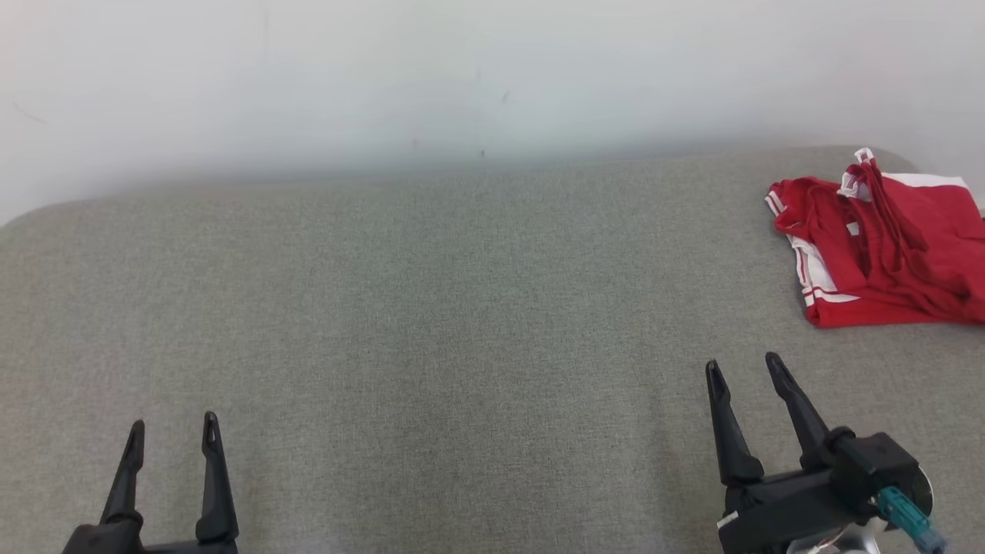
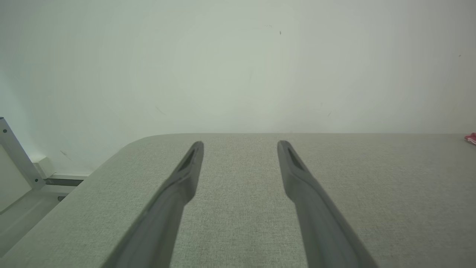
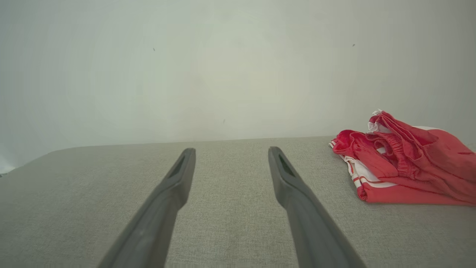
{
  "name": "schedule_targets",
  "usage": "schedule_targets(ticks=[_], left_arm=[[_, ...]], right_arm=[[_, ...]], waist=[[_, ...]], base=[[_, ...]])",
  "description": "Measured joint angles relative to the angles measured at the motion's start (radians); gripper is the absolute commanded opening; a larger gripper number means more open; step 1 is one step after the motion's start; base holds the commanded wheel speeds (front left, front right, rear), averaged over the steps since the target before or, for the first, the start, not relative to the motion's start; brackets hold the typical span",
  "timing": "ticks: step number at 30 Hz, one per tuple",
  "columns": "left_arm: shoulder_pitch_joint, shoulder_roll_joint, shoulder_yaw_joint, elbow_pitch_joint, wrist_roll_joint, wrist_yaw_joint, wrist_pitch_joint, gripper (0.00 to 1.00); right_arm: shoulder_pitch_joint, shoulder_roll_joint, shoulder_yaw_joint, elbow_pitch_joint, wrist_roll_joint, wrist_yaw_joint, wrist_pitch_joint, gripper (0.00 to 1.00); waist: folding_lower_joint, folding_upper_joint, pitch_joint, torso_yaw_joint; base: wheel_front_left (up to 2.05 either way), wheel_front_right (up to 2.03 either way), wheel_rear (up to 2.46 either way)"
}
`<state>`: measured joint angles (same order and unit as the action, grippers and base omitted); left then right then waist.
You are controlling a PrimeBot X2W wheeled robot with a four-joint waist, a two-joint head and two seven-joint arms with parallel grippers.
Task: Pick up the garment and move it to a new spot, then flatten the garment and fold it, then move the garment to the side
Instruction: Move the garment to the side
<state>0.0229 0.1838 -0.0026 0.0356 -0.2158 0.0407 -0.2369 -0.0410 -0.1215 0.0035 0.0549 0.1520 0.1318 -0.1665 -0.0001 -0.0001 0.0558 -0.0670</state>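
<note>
now a folded red garment sits at the table's far right edge; left gripper and right gripper hover spread apart, holding nothing.

Grey fabric tabletop, white wall

A wide surface covered in grey woven cloth is seen, with its far corners rounded. It is set close against a plain pale wall, on which a few small dark specks are scattered. The light is soft and even, and a faint shadow is cast along the foot of the wall. In the left wrist view a slanted pale metal bar is seen beyond the surface's corner.
</note>
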Motion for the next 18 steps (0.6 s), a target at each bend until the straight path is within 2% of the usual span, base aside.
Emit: schedule_targets(ticks=[9,18], left_arm=[[0.018,0.021,-0.019,0.0,-0.005,-0.01,0.054,1.0],[0.026,0.027,-0.026,-0.022,-0.005,0.0,0.08,1.0]], right_arm=[[0.038,0.012,-0.009,-0.025,-0.015,0.0,0.034,1.0],[0.048,0.026,-0.046,-0.013,-0.019,0.0,0.047,1.0]], waist=[[0.0,0.0,-0.031,-0.002],[0.0,0.0,-0.04,0.003]], base=[[0.0,0.0,0.0],[0.0,0.0,0.0]])
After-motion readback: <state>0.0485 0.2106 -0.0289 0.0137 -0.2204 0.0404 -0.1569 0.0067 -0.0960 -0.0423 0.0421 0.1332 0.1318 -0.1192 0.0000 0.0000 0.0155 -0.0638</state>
